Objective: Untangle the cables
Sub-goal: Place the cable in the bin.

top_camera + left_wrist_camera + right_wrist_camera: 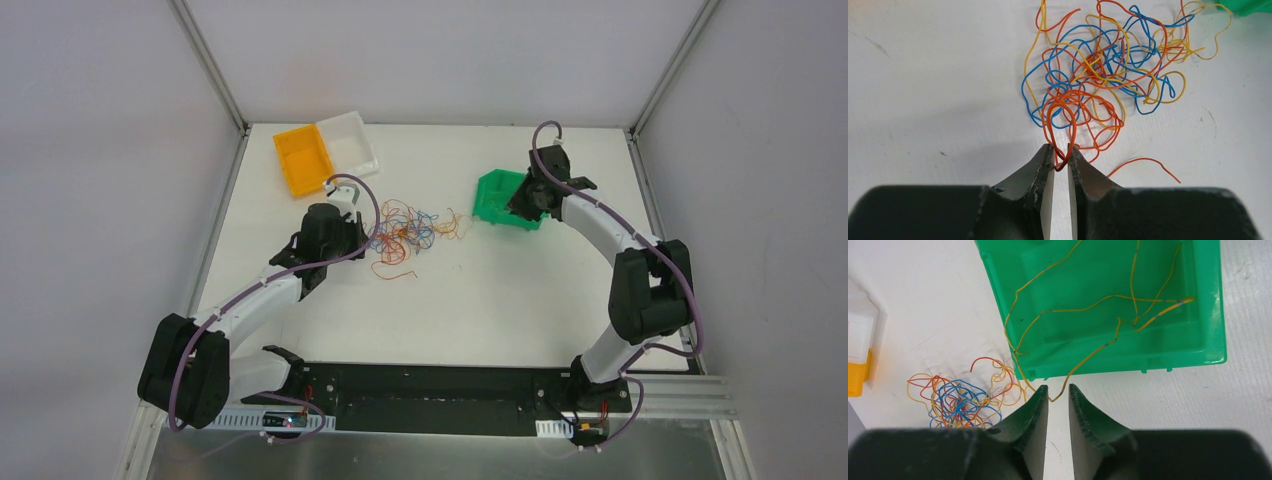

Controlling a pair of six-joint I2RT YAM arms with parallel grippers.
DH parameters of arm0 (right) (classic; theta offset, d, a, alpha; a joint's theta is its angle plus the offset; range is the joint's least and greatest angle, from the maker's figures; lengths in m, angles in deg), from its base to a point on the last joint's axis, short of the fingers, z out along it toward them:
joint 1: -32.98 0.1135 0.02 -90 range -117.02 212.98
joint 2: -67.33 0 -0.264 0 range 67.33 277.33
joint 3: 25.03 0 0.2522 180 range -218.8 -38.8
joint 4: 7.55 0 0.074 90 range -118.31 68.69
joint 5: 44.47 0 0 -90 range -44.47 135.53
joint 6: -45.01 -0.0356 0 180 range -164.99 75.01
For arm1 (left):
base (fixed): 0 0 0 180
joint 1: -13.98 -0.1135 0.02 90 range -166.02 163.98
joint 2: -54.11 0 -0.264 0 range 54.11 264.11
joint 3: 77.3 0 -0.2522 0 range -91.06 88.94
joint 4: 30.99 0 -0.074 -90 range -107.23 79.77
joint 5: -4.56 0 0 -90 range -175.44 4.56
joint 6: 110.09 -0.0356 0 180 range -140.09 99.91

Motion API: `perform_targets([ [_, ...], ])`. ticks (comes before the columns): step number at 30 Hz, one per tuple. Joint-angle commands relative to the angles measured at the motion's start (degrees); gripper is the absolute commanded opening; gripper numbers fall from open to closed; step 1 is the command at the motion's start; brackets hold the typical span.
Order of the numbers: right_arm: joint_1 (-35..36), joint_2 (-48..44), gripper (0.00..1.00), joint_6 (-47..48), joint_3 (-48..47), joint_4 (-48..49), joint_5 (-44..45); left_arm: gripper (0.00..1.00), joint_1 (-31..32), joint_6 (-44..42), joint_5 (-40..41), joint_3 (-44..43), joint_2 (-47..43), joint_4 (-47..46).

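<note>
Pinching left gripper (1061, 155): narrow, holding orange wire (1073, 132) of clump (1098, 65);
Right gripper (1058, 390): slightly parted over bin (1173, 347); yellow wire (1088, 304) inside

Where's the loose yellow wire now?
Right wrist view: the yellow wire lies mostly in the green bin, looping over its near wall by the right gripper.

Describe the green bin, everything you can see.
Green bin: open-topped rectangular tray, looks like moulded plastic, stepped floor, lipped rim. Sits flat on the white table, right of the tangled clump. Thin yellow cables lie looped inside; one drapes over the near rim onto the table, between the parted fingers of the right tool. Nothing else inside.
</note>
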Motion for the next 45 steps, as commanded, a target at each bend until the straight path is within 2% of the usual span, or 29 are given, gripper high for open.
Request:
perform_targets([
  [1, 0.1, 0.5, 0.17, -1.3, -1.7, 1.3, -0.4, 0.17, 0.5, -1.0, 1.4, -0.7, -1.5, -0.1],
  [5, -0.2, 0.4, 0.0, -1.2, -3.0, 0.0, 1.3, 0.17, 0.6, -1.0, 1.6, -0.7, -1.7, -0.1],
  [12, -3.0, 2.8, 0.0, -0.4, -7.1, -1.0, 3.1, 0.17, 0.6, -1.0, 1.4, -0.7, -1.6, 0.0],
  [25, -5.5, 20.8, 0.0, 2.8, -17.2, -4.8, 6.7, 0.17, 0.7, -1.1, 1.6, -0.7, -1.1, 0.0],
  [27, -5.4, 20.3, 0.08, 3.9, -18.0, -5.8, 6.3, 0.17, 0.7, -1.1, 1.5, -0.9, -0.8, -0.1],
  [29, -5.3, 18.2, 0.24, 5.0, -17.9, -5.9, 6.3, 0.17, 0.8, -1.2, 1.5, -1.1, -0.5, -0.1],
  [36, -4.2, 6.5, 0.58, 8.6, -17.1, -8.1, 8.5, 0.17, 1.4, -1.5, 1.1, -1.1, -0.7, -0.1],
  [38, -2.8, 2.5, 0.71, 9.5, -14.9, -7.6, 8.3, 0.16, 1.5, -1.5, 0.7, -0.9, -1.2, -0.1],
  [41, 0.3, -3.2, 0.76, 11.6, -10.1, -5.2, 7.1, 0.12, 1.6, -0.5, 0.2, -1.9, -2.5, 1.2],
  [43, 3.6, -7.3, 0.77, 13.7, -5.4, -3.1, 6.6, 0.03, 1.7, 0.9, -1.4, -4.3, -4.2, 4.7],
  [45, 7.7, -11.8, 0.77, 15.4, 0.2, 1.6, 5.6, 0.0, 1.8, 1.9, -2.4, -7.9, -6.5, 9.4],
])
